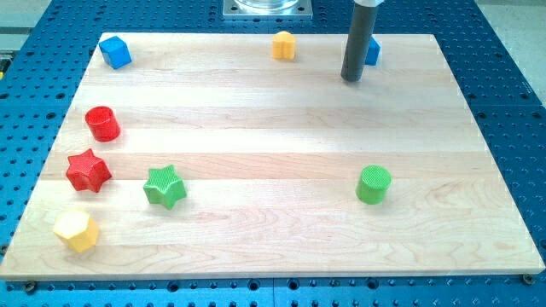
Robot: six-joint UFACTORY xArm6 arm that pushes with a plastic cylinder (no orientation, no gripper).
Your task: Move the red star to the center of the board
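Observation:
The red star (88,170) lies near the board's left edge, below a red cylinder (102,124). A green star (165,186) lies just to its right. My tip (351,79) stands near the view's top right, far from the red star, right next to a blue block (372,52) that the rod partly hides. The wooden board (273,128) fills most of the view.
A blue cube (115,51) sits at the top left corner. An orange-yellow block (284,45) sits at the top middle. A yellow block (76,230) lies at the bottom left. A green cylinder (373,184) stands right of centre.

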